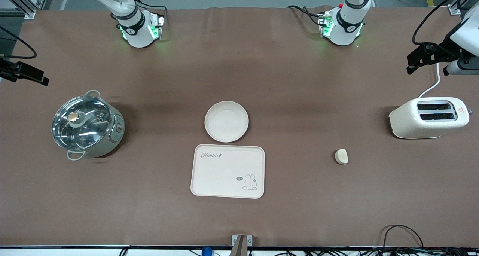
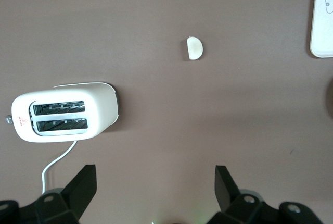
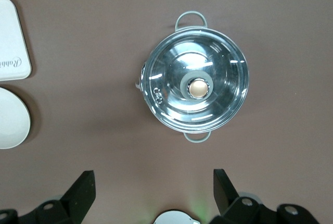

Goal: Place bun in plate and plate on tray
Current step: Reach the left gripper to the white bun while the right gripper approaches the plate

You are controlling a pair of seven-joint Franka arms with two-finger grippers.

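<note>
While both arms wait high with nothing held, we see the matte cream tray (image 1: 227, 171), a rounded-corner rectangle with a bunny drawing, nearest the front camera on the brown table (image 1: 239, 72). At its 3 o'clock, well apart, lies the smooth oblong bun (image 1: 341, 156). Touching or just clear of the tray at 12 o'clock sits the round shallow plate (image 1: 226, 121), bare inside. Farther out stand a glossy white toaster (image 1: 428, 118) and a glass-lidded steel pot (image 1: 87, 126). Our left end effector (image 2: 156, 182) and right end effector (image 3: 154, 182) gape wide.
</note>
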